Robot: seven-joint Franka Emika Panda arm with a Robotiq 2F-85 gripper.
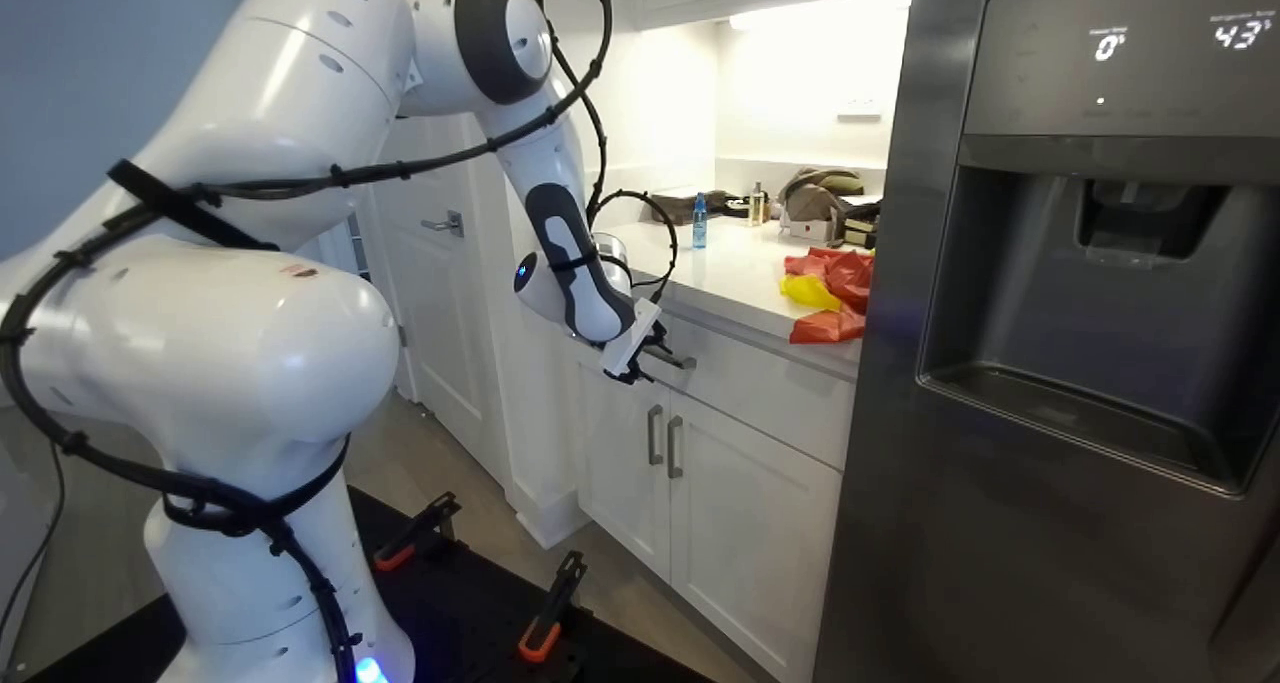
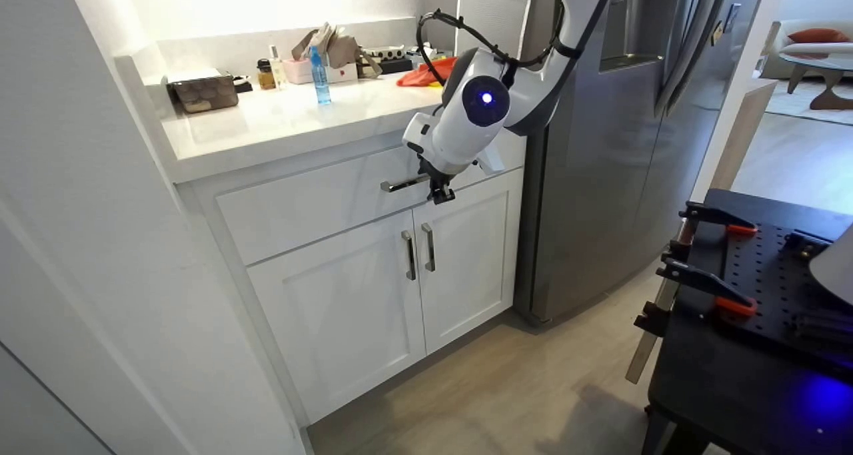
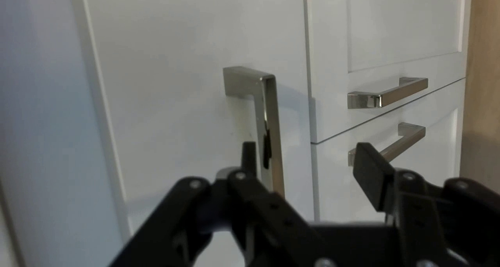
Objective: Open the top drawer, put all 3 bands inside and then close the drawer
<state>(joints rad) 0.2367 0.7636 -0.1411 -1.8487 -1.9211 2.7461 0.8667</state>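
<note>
The top drawer is shut; its white front (image 1: 765,368) shows in both exterior views (image 2: 300,205) and fills the left of the wrist view (image 3: 175,114). Its silver bar handle (image 3: 269,114) also shows in both exterior views (image 1: 680,362) (image 2: 398,186). My gripper (image 3: 310,165) is open and at the handle (image 1: 655,363) (image 2: 440,192). In the wrist view the bar lies between the two fingers, nearer the left one; contact cannot be told. The red/orange bands (image 1: 845,275) and the yellow band (image 1: 810,291) lie bunched on the counter; the arm partly hides them in an exterior view (image 2: 420,76).
Two white cabinet doors (image 1: 750,523) with vertical handles are below the drawer. The counter (image 2: 266,118) above holds a blue bottle (image 2: 320,75), a box (image 2: 206,92) and bags (image 2: 336,47). A dark fridge (image 1: 1000,543) stands beside the cabinet.
</note>
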